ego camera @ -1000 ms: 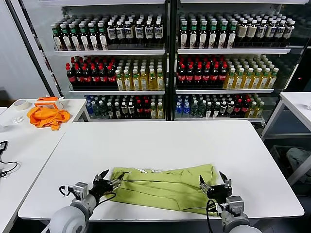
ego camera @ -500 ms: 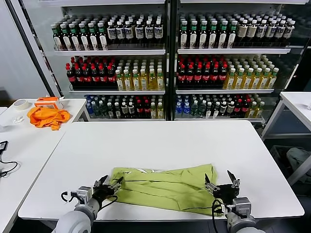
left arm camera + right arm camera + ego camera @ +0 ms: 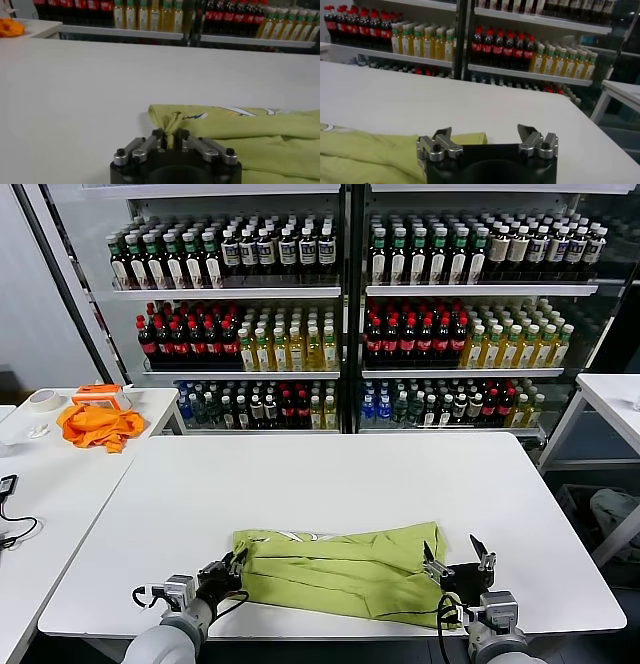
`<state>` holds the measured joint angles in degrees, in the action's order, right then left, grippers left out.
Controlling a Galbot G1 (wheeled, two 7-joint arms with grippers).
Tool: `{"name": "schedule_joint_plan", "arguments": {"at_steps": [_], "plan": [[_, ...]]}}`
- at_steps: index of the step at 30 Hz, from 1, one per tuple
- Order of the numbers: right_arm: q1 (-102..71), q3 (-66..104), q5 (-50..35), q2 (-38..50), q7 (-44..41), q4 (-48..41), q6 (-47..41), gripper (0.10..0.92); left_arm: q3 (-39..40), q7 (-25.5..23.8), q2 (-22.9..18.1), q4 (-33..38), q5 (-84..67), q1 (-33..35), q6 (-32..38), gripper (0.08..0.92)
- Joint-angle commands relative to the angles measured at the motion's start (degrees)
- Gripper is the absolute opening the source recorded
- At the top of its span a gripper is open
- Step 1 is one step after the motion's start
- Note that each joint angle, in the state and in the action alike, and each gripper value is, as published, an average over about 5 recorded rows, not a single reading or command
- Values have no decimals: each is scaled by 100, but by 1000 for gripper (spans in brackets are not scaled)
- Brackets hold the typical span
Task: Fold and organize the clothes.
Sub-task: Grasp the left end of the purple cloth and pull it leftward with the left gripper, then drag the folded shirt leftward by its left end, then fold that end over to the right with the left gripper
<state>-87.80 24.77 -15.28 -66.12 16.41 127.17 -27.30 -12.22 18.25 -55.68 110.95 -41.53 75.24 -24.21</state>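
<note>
- Lying folded at the near edge of the white table [image 3: 330,474], one lime T-shirt [image 3: 345,572] is seen, stretched sideways between two grippers.
- One left gripper [image 3: 232,568] is seen at the shirt's left corner; in the left wrist view its fingers [image 3: 158,136] are pinched together on a bunched fold of the fabric.
- One right gripper [image 3: 458,558] is seen at the shirt's right corner, its two fingers [image 3: 441,136] spread wide apart, with the cloth just beside one of them and nothing clamped.
- One orange cloth [image 3: 97,425] is seen on a side table to the left, well apart from the shirt.
- Both arms are cut off by the bottom of the head view, so only the wrists are seen.
- Shelves of bottles [image 3: 350,324] fill the background; the bottles are too many and too small to be counted.
</note>
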Motion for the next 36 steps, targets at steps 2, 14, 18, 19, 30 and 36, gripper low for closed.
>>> {"name": "schedule_joint_plan", "arguments": {"at_steps": [2,14,18,19,30,36], "plan": [[21,17,10,8,-4,-29,12,823,-14,-49,-134,-25,397,-19,-70,126],[209,3,-2,69,2,-58,5,823,-1740,-391,516,554,1747,415,-880,106],[329,-38,-12,74,10,-86,2,823,-2667,-568,683,343,2101,678,-878,106],[362,-44,-15,72,13,-95,3,823,-2928,-610,688,299,2194,768,-878,106],[487,-129,-16,72,18,-148,4,823,-3367,-605,648,636,2146,1029,-886,106],[392,-60,-6,87,33,-110,24,823,-2514,-546,481,1509,1605,961,-894,106]]}}
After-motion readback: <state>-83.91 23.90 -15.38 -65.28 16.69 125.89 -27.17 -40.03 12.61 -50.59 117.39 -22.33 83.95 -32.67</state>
